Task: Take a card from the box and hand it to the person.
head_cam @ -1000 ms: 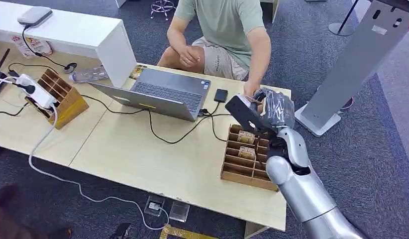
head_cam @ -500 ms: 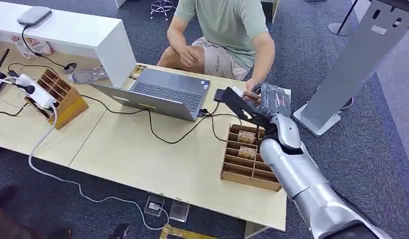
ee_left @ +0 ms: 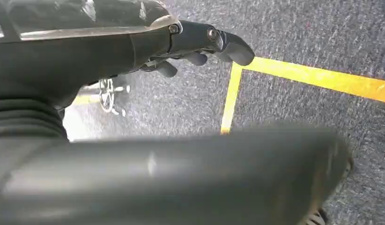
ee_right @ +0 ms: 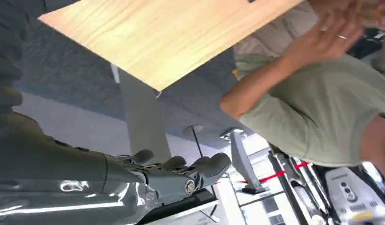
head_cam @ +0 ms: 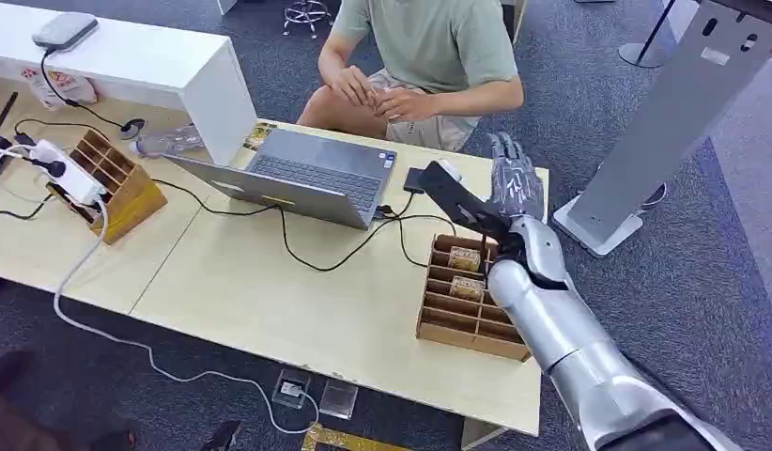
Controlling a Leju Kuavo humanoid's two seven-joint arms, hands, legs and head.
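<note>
The wooden card box (head_cam: 437, 319) stands on the desk near its right edge, with cards (head_cam: 465, 259) upright in its far slots. My right hand (head_cam: 509, 183) is raised beyond the box, fingers spread upward and nothing in it; the right wrist view shows the same hand (ee_right: 181, 176) stretched out bare. The seated person (head_cam: 429, 42) keeps both hands (head_cam: 380, 94) together in front of their body. In the right wrist view something tan and blurred (ee_right: 371, 9) lies at those hands; I cannot tell whether it is the card. My left hand (ee_left: 195, 40) hangs above the carpet with its fingers loose and holds nothing.
An open laptop (head_cam: 312, 174) and a small black device (head_cam: 417, 179) lie left of my right hand, with a black cable across the desk (head_cam: 270, 291). A second wooden box (head_cam: 119, 183) and a power strip (head_cam: 68, 169) are far left. A grey stand (head_cam: 664, 122) rises at the right.
The person has taken the card from my right hand and drawn their arm back to their body. My right hand's fingers have spread apart and now hold nothing.
</note>
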